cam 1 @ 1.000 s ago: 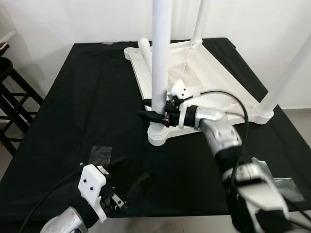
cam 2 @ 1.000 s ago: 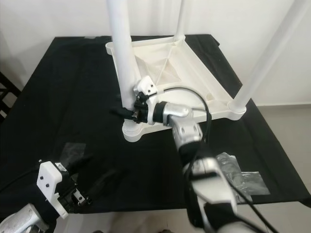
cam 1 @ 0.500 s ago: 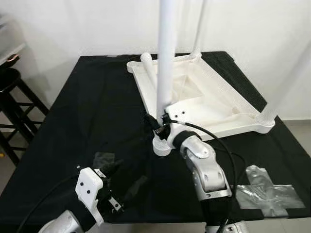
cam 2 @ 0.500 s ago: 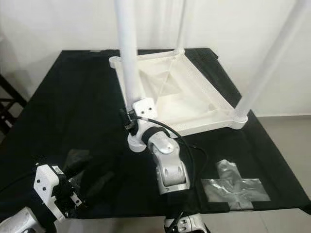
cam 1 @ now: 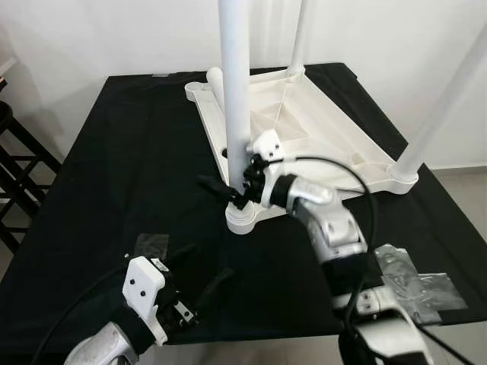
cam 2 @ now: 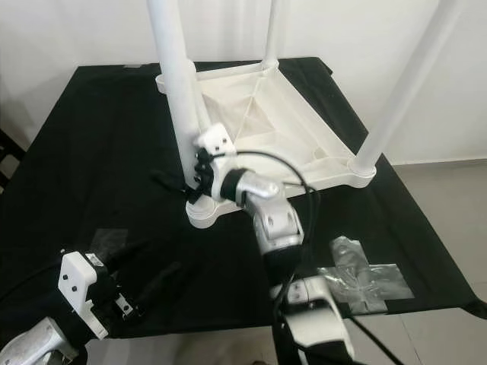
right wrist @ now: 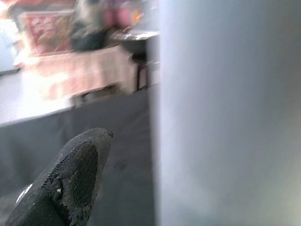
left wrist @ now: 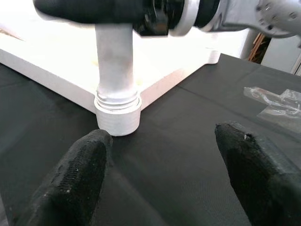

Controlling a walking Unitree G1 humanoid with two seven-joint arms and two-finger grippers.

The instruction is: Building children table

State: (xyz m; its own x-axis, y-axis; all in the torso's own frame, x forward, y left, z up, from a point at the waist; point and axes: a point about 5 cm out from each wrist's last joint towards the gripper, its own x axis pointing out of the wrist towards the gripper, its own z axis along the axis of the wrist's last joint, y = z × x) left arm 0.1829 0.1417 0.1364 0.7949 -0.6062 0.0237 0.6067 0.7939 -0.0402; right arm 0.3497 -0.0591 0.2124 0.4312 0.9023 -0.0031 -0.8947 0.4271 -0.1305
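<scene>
The white children's table (cam 1: 335,144) lies upside down on the black-covered worktop (cam 1: 129,152), with three legs standing up from its corners. My right gripper (cam 1: 221,192) is at the near leg (cam 1: 233,91), just above its socket (cam 1: 242,219). It is open. One finger (right wrist: 66,183) stands a little off the leg (right wrist: 225,113) and the other is hidden behind it. My left gripper (cam 1: 205,262) hovers low near the front edge, open and empty. Its fingers (left wrist: 80,179) point at the same leg (left wrist: 115,52).
A short white tube (cam 1: 215,76) lies at the tabletop's far left corner. Crumpled clear plastic (cam 1: 415,274) sits at the front right and a patch of tape (cam 1: 151,245) at the front left. A black stool (cam 1: 15,175) stands off the left edge.
The whole view has shifted. My right forearm has swung out to the right while its gripper stays at the base of the near leg. The left gripper holds its place.
</scene>
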